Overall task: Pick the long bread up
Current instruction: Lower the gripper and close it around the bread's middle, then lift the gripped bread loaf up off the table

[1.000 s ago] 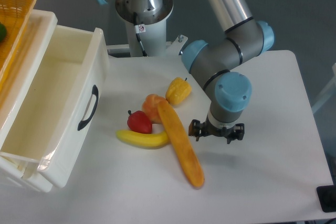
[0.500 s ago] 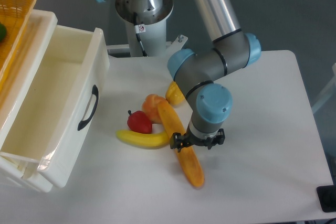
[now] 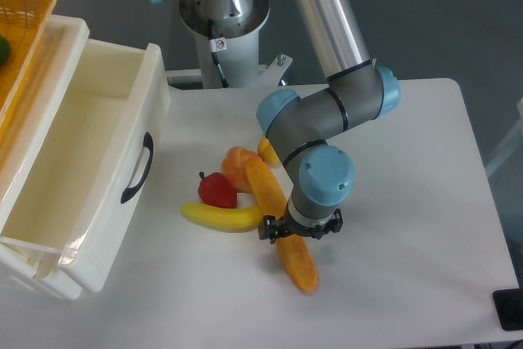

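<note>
The long bread (image 3: 296, 261) is a smooth orange-yellow loaf lying on the white table, running from the orange bun down to the front right. My gripper (image 3: 299, 231) hangs straight over the middle of the loaf, with its dark fingers (image 3: 273, 230) straddling it on either side. The jaws look open around the bread. The arm's wrist hides the part of the loaf right under it. I cannot tell whether the fingers touch the loaf.
A yellow banana (image 3: 221, 216), a red strawberry-like fruit (image 3: 216, 190), a round orange bun (image 3: 237, 161) and a yellow pepper (image 3: 267, 150) lie close by the loaf's far end. A white open drawer box (image 3: 90, 161) stands at the left. The robot base (image 3: 222, 14) is at the back.
The gripper has moved left from beside the loaf to directly over its middle and come lower. The bread and other foods have not moved.
</note>
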